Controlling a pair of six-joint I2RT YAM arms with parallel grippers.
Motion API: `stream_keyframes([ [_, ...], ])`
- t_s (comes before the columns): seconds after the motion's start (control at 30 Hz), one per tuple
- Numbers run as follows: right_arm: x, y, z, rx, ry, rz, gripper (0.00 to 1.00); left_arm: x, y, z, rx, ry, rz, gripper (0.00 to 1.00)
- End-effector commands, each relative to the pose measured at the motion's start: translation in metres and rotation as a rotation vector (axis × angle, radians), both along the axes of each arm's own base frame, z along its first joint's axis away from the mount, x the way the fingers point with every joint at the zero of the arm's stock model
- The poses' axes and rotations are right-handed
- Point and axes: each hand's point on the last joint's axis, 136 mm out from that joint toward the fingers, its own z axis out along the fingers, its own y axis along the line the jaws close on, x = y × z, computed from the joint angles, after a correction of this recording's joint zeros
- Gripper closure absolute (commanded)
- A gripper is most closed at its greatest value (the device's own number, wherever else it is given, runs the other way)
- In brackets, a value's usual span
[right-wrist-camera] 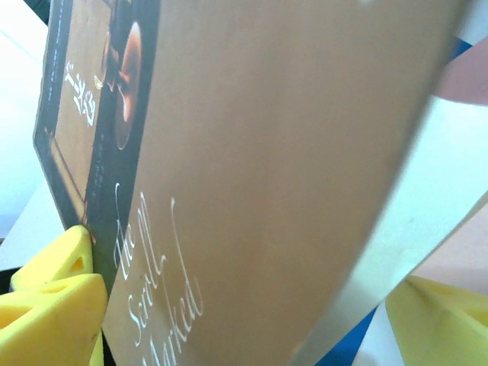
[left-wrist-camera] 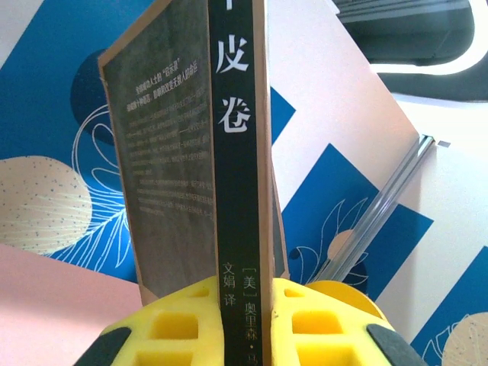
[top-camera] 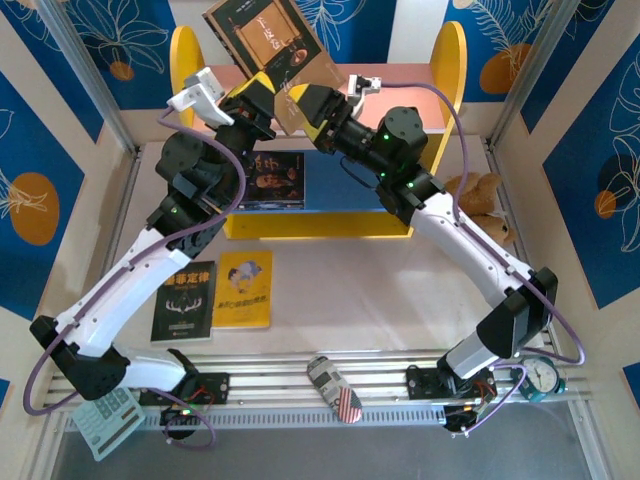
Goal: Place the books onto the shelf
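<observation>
Four books (top-camera: 185, 303), whitish table (top-camera: 350, 300), perhaps papered blue walls (top-camera: 40, 150)

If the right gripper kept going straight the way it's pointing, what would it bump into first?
Most likely the brown book that the left gripper holds upright. It stands between the open fingers of the right gripper, so going on would slide it deeper in. How deep it sits is hard to judge.

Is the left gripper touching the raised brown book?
Touching. In the left wrist view the left gripper is shut on the brown book; its spine sits pinched between both yellow fingers, no gap.
</observation>
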Motion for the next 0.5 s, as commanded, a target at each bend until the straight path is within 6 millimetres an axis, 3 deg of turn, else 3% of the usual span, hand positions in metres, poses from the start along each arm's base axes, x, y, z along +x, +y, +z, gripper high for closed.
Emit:
stream_keyframes([
  [0.0,-0.003,-0.004,0.032,0.088,-0.051,-0.027,0.09,-0.025,0.027,0.043,-0.152,-0.125,0.007,1.00],
  [0.27,-0.002,-0.008,0.031,0.102,-0.047,-0.055,0.25,-0.024,0.033,0.035,-0.161,-0.110,0.037,1.00],
  [0.47,0.001,-0.008,0.031,0.099,-0.052,-0.065,0.50,-0.022,0.033,0.031,-0.149,-0.097,0.042,1.00],
])
